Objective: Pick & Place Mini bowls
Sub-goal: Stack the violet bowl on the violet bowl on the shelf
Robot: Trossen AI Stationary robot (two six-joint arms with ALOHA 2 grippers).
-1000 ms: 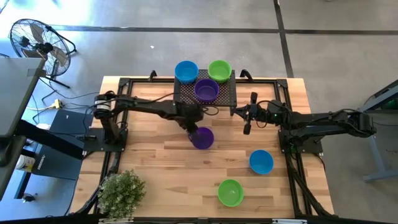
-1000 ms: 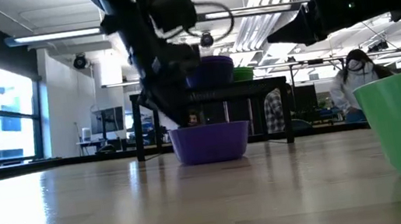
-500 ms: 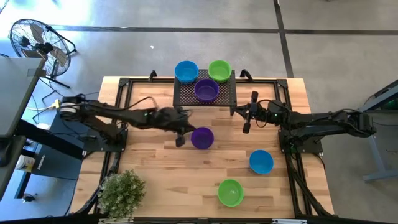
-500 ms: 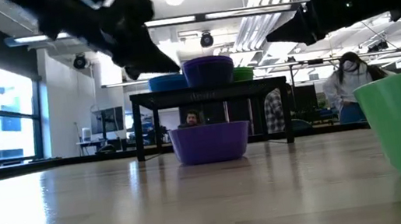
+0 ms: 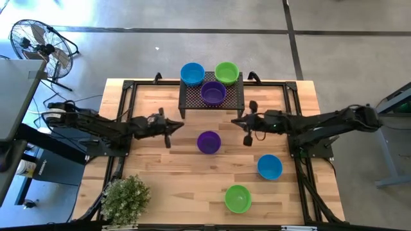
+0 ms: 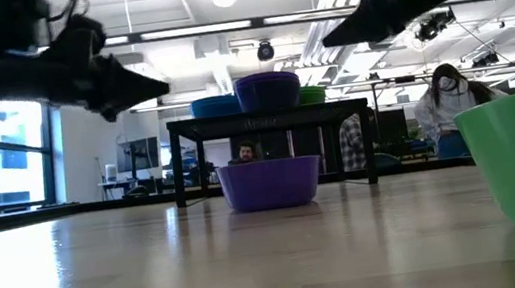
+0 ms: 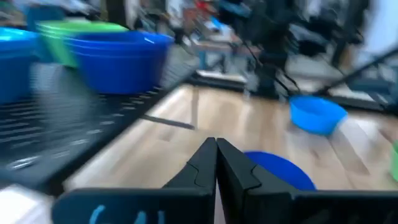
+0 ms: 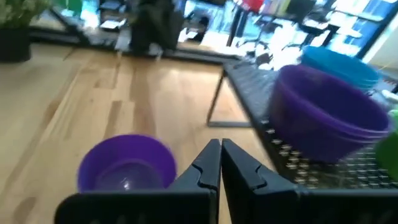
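Purple bowl (image 5: 209,142) sits mid-frame between the closed, empty left gripper (image 5: 167,133) and closed, empty right gripper (image 5: 248,131).

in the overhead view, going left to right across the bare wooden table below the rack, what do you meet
left gripper → small purple plastic bowl → right gripper → small blue plastic bowl

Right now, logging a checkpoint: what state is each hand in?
Left hand: closed, holding nothing, left of the small purple plastic bowl.
Right hand: closed, empty, right of that bowl.
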